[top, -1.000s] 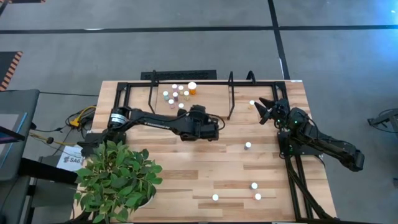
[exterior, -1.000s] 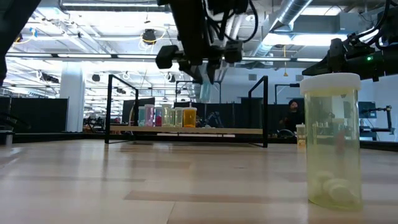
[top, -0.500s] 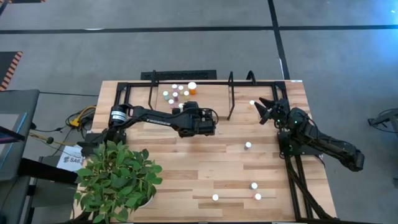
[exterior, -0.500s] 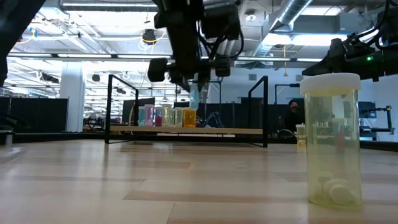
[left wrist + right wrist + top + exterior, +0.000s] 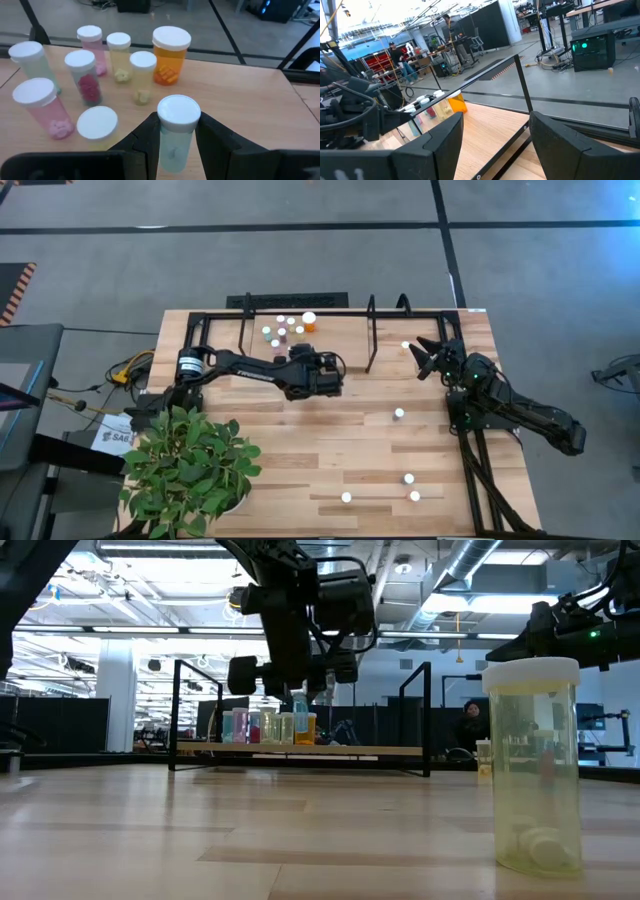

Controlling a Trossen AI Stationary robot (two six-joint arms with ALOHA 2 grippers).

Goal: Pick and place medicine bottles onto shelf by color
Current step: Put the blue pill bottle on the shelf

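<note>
Left gripper (image 5: 175, 145) is clamped on a pale teal bottle (image 5: 176, 135), white cap up, body upright between the two fingers (image 5: 145, 142). It sits over the shelf (image 5: 330, 313) board, at the near edge of the bottle cluster. Low view shows the teal bottle (image 5: 300, 705) held above the board, not resting on it.

Just ahead of the jaws: a yellowish bottle (image 5: 142, 75) closest, the larger orange bottle (image 5: 170, 52) beyond it and slightly to one side. Further out on the other side: a second yellowish bottle (image 5: 119, 55), a pink bottle (image 5: 91, 45) at the back, a bottle with red contents (image 5: 82, 75), a teal bottle (image 5: 30, 62) and a pink bottle (image 5: 42, 105) at the outer edge. One white-capped bottle (image 5: 97, 125) stands right beside the left finger, contents hidden.

Right gripper (image 5: 428, 357) hangs near the shelf's far end loop, well apart from the cluster, jaws spread wide, nothing between them.

Loose bottles on the table: one (image 5: 399, 414) mid-table, three (image 5: 409, 478) near the front edge, one yellowish bottle (image 5: 530, 765) up close in the low view.
</note>
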